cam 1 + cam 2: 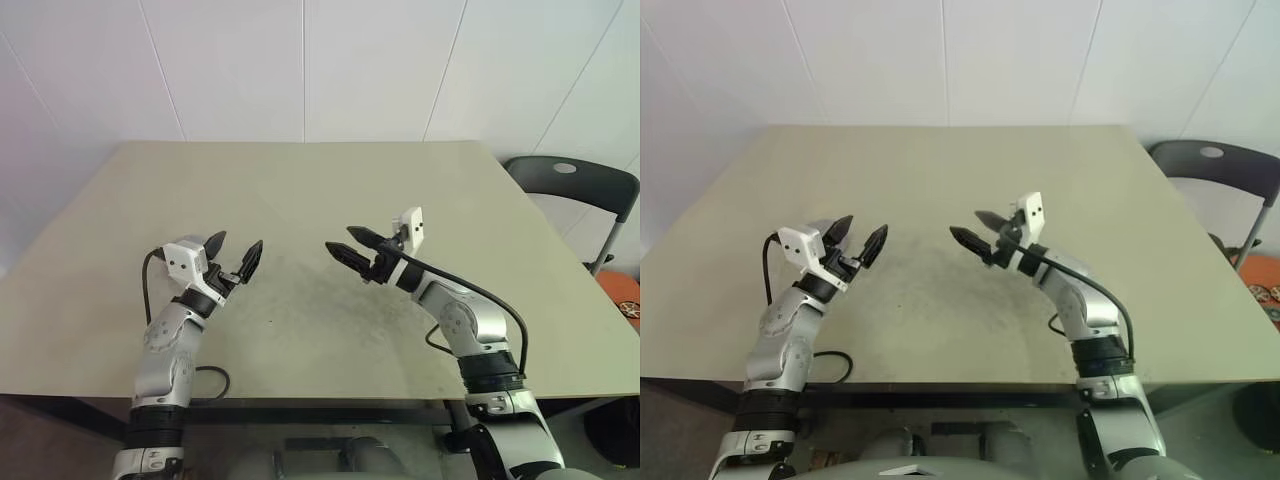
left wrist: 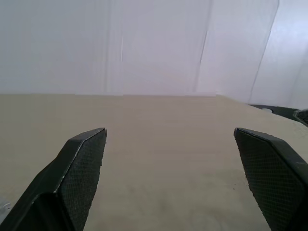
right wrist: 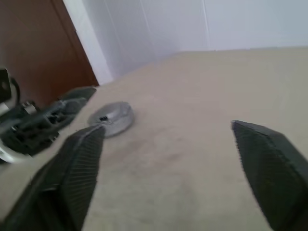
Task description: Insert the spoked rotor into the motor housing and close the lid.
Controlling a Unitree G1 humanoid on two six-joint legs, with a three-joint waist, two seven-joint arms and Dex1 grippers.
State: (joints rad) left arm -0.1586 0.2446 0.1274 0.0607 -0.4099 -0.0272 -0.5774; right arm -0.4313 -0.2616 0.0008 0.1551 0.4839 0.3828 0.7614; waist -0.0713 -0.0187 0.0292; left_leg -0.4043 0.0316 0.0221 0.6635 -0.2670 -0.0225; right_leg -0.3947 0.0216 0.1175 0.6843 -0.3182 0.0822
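- The motor housing (image 3: 113,118), a squat grey round part that looks to have its lid on, lies flat on the table (image 1: 300,180).
- You see it ahead of your right gripper (image 1: 340,239), just beside the left gripper (image 1: 238,243); the left is nearer.
- Both pincers are released, holding nothing.
- Being round, it gives you no long axis to line up with.

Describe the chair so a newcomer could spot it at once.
Start at the big beige table and go to its far corner on the robot's right. Just beyond stands the chair, dark grey on thin metal legs. A small pale oval on its dark surface sets it apart from the orange object nearby.
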